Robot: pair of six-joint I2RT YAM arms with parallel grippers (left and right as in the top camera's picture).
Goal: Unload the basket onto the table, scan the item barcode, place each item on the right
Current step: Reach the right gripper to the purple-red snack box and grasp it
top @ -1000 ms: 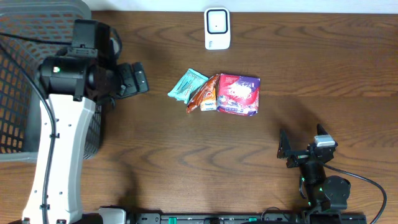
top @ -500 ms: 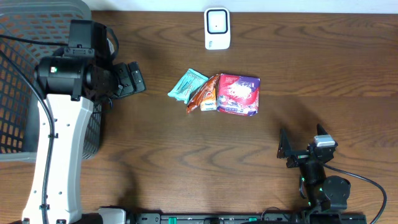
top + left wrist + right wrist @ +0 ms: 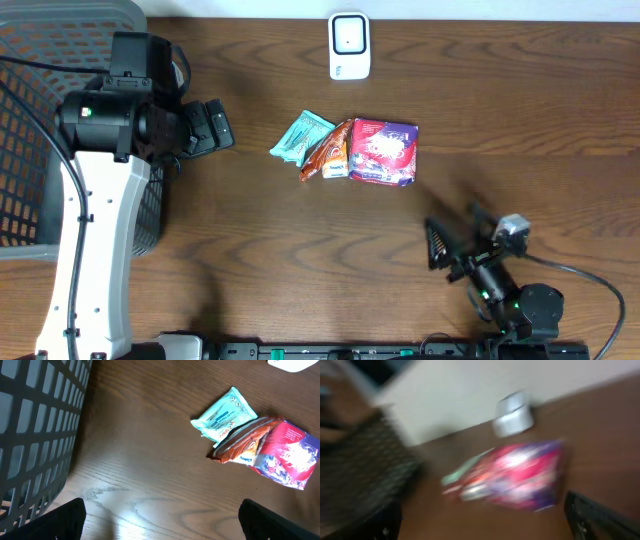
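Observation:
Three snack packets lie together mid-table: a teal one (image 3: 301, 137), an orange-brown one (image 3: 328, 150) and a red-and-purple one (image 3: 384, 152). A white barcode scanner (image 3: 349, 45) stands at the far edge behind them. My left gripper (image 3: 215, 125) hovers left of the packets, open and holding nothing. The left wrist view has the teal packet (image 3: 225, 413), orange packet (image 3: 242, 445) and red packet (image 3: 287, 455) ahead of the open gripper (image 3: 160, 521). Near the front edge, my right gripper (image 3: 456, 240) is open and empty. Its blurred view faces the red packet (image 3: 525, 477) and scanner (image 3: 512, 414).
A dark mesh basket (image 3: 40, 120) fills the left end of the table, close beside my left arm, and its wall (image 3: 35, 425) takes up the left of the left wrist view. Bare wood lies between the packets and the right gripper.
The right gripper has swung left and turned toward the packets, blurring its view. The left arm shifted slightly a second ago, then stayed still. The packets have not moved.

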